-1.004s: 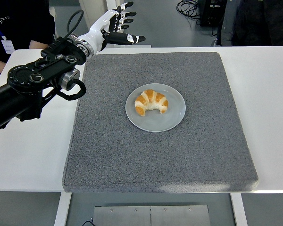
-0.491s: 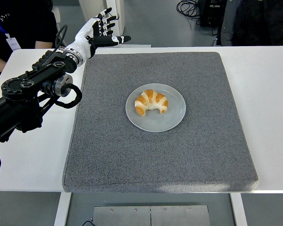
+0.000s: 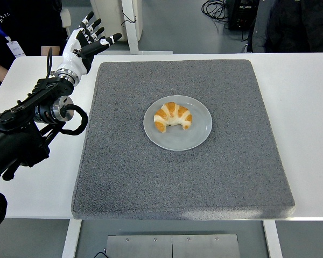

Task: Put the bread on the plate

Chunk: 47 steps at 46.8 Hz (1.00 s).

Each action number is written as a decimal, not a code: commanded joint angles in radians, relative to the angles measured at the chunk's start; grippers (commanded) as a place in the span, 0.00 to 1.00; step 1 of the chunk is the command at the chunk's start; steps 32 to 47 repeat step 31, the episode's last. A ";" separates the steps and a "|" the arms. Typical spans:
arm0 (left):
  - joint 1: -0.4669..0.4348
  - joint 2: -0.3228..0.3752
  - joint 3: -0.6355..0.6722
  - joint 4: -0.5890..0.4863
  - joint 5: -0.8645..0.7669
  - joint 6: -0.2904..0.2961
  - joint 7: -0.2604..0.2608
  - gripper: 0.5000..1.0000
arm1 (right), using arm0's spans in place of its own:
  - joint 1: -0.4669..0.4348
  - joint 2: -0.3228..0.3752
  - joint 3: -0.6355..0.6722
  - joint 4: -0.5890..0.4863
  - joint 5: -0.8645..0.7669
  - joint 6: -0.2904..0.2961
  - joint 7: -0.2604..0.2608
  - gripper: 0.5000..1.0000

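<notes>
Left hand (image 3: 82,44) empty, fingers spread, off mat; bread (image 3: 173,116) on plate (image 3: 196,137).

The bread (image 3: 173,117) is a croissant, golden brown with pale cream bands across its back, curved into a crescent. It lies flat on the plate (image 3: 196,141), its arched back toward 12 o'clock and its 2 tips pointing down toward 6 o'clock. It sits on the plate's upper left part, toward 11 o'clock of the centre, leaving the lower right of the dish bare. The plate is round, pale grey-blue and shallow, resting level on the grey mat (image 3: 151,183), a little toward 12 o'clock of the mat's middle.
</notes>
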 commanded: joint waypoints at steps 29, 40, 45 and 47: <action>0.055 -0.020 0.000 0.007 -0.091 -0.001 -0.002 0.95 | 0.000 0.000 0.000 0.002 0.000 0.002 0.000 1.00; 0.055 -0.020 0.000 0.007 -0.091 -0.001 -0.002 0.95 | 0.000 0.000 0.000 0.002 0.000 0.002 0.000 1.00; 0.055 -0.020 0.000 0.007 -0.091 -0.001 -0.002 0.95 | 0.000 0.000 0.000 0.002 0.000 0.002 0.000 1.00; 0.055 -0.020 0.000 0.007 -0.091 -0.001 -0.002 0.95 | 0.000 0.000 0.000 0.002 0.000 0.002 0.000 1.00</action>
